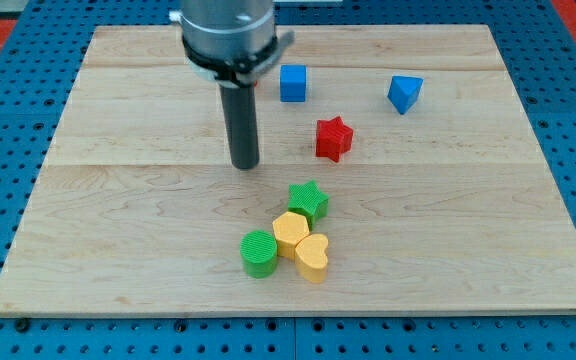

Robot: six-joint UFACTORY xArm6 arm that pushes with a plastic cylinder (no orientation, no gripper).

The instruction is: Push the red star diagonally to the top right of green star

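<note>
The red star [334, 138] lies on the wooden board [118, 200], right of centre. The green star [308, 201] lies below it and slightly to its left. My tip [245, 164] rests on the board to the left of the red star, about a block's width of gap and more away, and up-left of the green star. It touches no block.
A blue cube [293, 83] sits above the red star, and a blue triangular block [404, 93] at the upper right. A yellow hexagon [290, 232], a yellow heart [312, 257] and a green cylinder [259, 253] cluster just below the green star.
</note>
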